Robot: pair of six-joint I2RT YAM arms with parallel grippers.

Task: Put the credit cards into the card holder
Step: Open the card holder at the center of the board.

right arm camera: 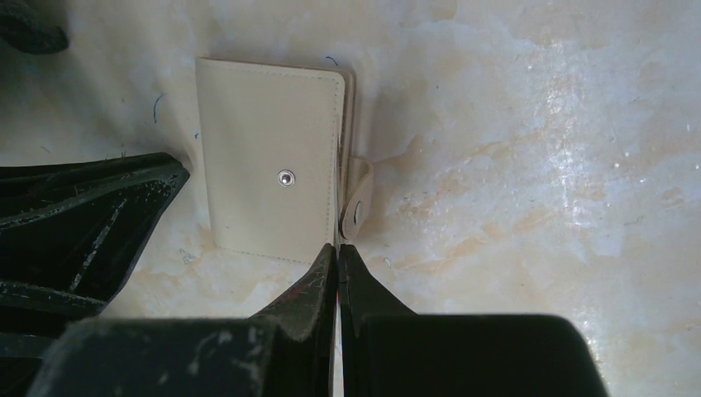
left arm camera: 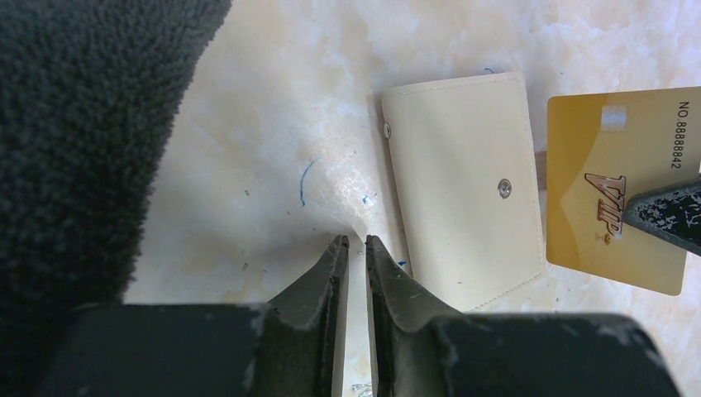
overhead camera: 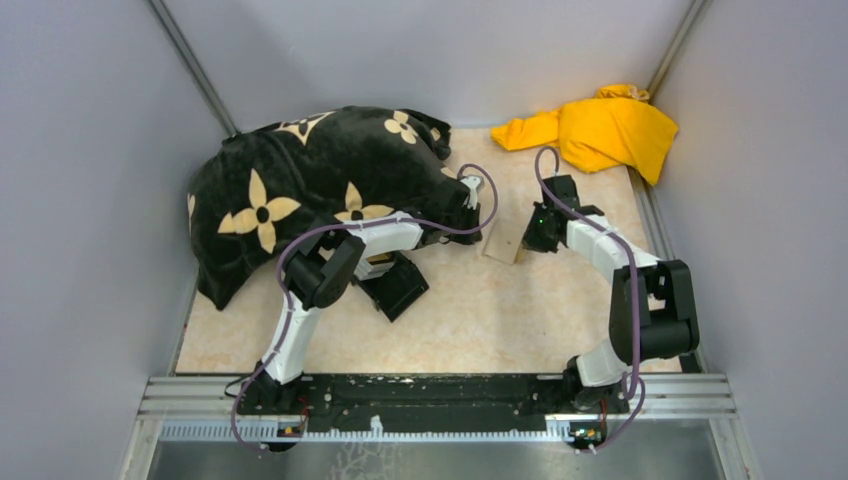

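One gold card [left arm camera: 613, 165] is pinched by the right gripper [right arm camera: 339, 248] beside the holder [left arm camera: 463, 198], which is just to the right of the left gripper [left arm camera: 355, 241] (jaws narrow, nothing between).

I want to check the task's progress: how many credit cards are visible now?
1. The gold card is pinched by the right gripper, next to the card holder. Other cards may be hidden.

Colours: card holder [left arm camera: 463, 190] plain cream, silver snap; gold card [left arm camera: 616, 178] orange-gold, dark "VIP" lettering; blanket [overhead camera: 300, 180] at 10 o'clock black, beige flower motifs; cloth [overhead camera: 600, 130] at 1 o'clock yellow; table [overhead camera: 520, 310] marbled beige.
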